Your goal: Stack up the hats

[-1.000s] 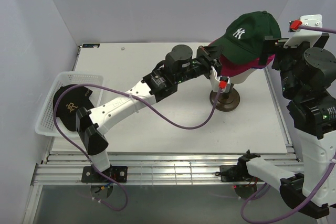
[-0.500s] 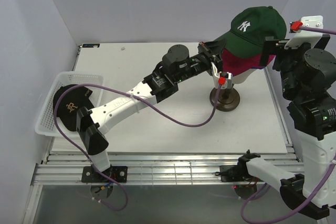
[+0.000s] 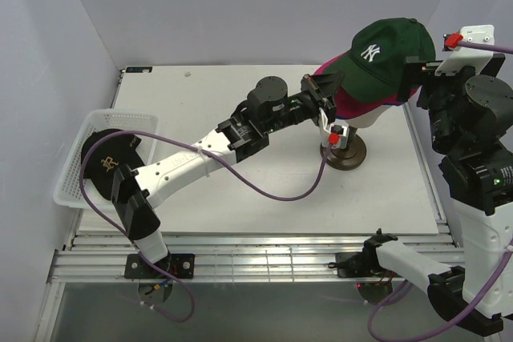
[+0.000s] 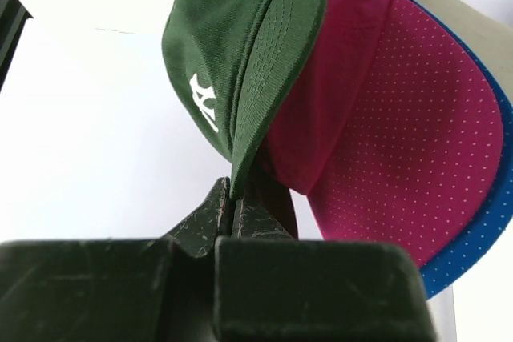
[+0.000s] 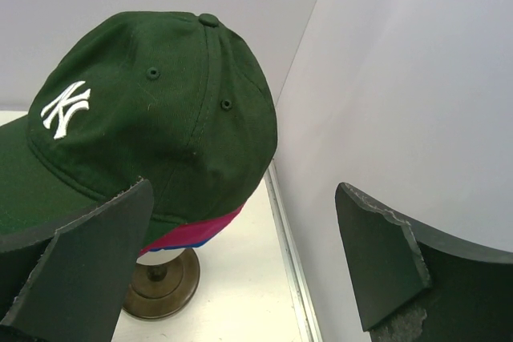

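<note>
The dark green NY cap [image 3: 385, 46] sits on top of the magenta pink cap [image 3: 357, 103] on the mannequin head [image 3: 373, 121]. My left gripper [image 3: 327, 88] is shut on the green cap's brim [image 4: 248, 94], its jaws [image 4: 232, 198] pinching the brim edge. The pink cap [image 4: 401, 134] and the royal blue cap [image 4: 477, 242] lie beneath it. My right gripper [image 3: 414, 78] is open and empty just behind the green cap's crown [image 5: 160, 110], its fingers [image 5: 96, 266] on either side of the view. The black cap with the gold emblem [image 3: 108, 162] lies in the basket.
The white mesh basket [image 3: 70, 191] stands at the table's left edge. The mannequin's dark round base [image 3: 345, 154] stands at the right; it also shows in the right wrist view [image 5: 160, 282]. The right wall [image 5: 385, 78] is close beside my right gripper.
My left gripper has held the green cap's brim in nearly the same place, and the cap sits about where it did. My right gripper has stayed open in nearly the same place.
</note>
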Controlling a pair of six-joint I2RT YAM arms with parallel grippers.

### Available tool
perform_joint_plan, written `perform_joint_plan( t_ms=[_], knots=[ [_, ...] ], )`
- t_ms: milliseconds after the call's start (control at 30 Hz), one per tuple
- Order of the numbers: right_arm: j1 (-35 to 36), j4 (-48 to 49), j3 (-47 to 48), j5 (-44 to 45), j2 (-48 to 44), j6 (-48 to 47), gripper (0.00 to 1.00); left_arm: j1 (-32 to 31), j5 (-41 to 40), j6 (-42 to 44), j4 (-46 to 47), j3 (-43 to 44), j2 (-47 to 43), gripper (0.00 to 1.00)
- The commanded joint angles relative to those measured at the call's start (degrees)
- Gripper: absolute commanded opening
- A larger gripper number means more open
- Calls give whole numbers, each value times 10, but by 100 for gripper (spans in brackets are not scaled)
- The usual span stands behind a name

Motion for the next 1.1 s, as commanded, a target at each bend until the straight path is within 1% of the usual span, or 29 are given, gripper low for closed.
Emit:
perform_joint_plan(
  t_ms=[0,333,500,600,700,733,800,833,900,1000,1067],
  knots=[
    [-3,27,-1,2,-8,-3,100,-1,22,18,-6,-4,-40,0],
    [-3,16,-8,16,-1,-2,100,31,30,-20,-82,-2,-63,0],
    [-3,7,-10,28,23,11,100,39,38,-23,-76,-50,-82,0],
    [-6,5,-12,-7,38,33,100,39,32,-26,-71,-53,-82,0],
    [-24,5,-9,-40,52,62,100,41,29,-26,-66,-58,-82,0],
    [-30,5,-6,-58,55,76,95,42,30,-24,-65,-63,-83,0],
    [-47,6,-1,-72,65,87,94,41,34,-23,-62,-65,-82,0],
    [-53,6,3,-80,67,92,92,42,35,-24,-59,-64,-82,0],
    [-65,7,9,-105,70,104,90,42,35,-31,-57,-58,-75,0],
    [-76,6,9,-141,70,118,88,41,35,-28,-80,-49,-70,0],
    [-79,5,-18,-148,66,125,88,42,32,-23,-81,-56,-72,0]
  ],
)
